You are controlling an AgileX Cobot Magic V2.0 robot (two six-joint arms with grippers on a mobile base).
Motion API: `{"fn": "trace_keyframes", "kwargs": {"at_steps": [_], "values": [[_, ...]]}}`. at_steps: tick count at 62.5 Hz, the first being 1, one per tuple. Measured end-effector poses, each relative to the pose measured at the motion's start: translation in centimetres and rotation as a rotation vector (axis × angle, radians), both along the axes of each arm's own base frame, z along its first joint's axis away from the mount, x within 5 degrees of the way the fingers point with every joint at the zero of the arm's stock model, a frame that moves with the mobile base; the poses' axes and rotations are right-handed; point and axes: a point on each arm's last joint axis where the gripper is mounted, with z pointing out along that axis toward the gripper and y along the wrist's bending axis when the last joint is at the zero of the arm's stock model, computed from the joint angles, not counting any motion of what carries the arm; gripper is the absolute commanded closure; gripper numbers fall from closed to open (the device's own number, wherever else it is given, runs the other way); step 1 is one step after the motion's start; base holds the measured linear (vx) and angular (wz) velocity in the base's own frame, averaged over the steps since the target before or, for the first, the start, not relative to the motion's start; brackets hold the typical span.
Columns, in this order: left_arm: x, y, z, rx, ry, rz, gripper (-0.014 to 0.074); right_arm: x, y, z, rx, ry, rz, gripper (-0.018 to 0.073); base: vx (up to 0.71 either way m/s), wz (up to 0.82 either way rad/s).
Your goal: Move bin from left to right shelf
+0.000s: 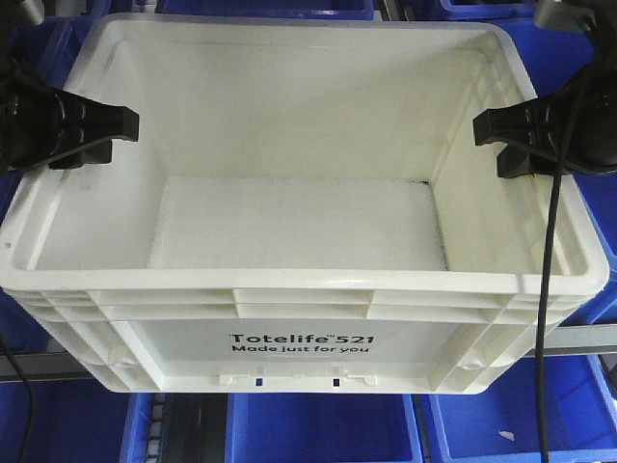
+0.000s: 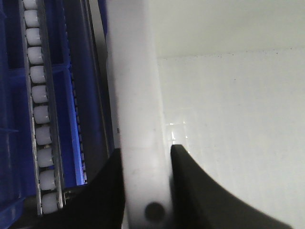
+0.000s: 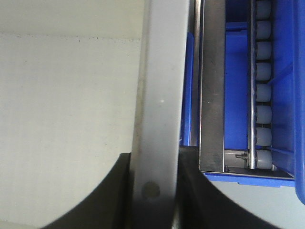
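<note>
1. Two grippers hold the white bin [image 1: 289, 338] by its short end walls. Its long axis runs left to right between them, with the printed side nearest.
2. The left gripper [image 1: 114, 137] is closed narrowly over the left wall's rim [image 2: 136, 95], one finger outside and one inside, beside a roller track [image 2: 38, 109].
3. The bin fills the middle of the front view, above blue bins [image 1: 501, 424] and a grey shelf rail [image 1: 578, 338]. I cannot tell whether it rests on the rail or hangs clear.
4. The right gripper [image 1: 494, 145] pinches the right wall's rim [image 3: 157, 95] in the same way.
5. The right shelf probably lies along the bin's long axis, so the right arm would lead and the left follow, both keeping the same spacing.
</note>
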Motion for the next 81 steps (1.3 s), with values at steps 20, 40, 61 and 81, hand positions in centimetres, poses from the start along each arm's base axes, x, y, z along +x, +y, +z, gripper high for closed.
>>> {"fn": "trace_keyframes", "kwargs": {"at_steps": [20, 40, 61, 81], "values": [[0.8, -0.2, -0.6, 0.008, 0.007, 0.000, 0.0540, 1.3, 0.1, -0.6, -0.027, -0.032, 0.000, 0.0568, 0.00, 0.00], [3.3, -0.8, -1.9, 0.020, -0.045, 0.007, 0.0540, 4.6, 0.3, -2.1, -0.081, -0.129, 0.003, 0.0568, 0.00, 0.00], [6.0, -1.3, -3.7, 0.038, -0.090, -0.002, 0.0540, 7.3, 0.7, -3.8, -0.122, -0.200, 0.013, 0.0568, 0.00, 0.00], [8.2, -2.0, -6.8, 0.063, -0.032, -0.010, 0.0540, 9.2, 0.8, -6.5, -0.162, -0.149, 0.011, 0.0568, 0.00, 0.00]]}}
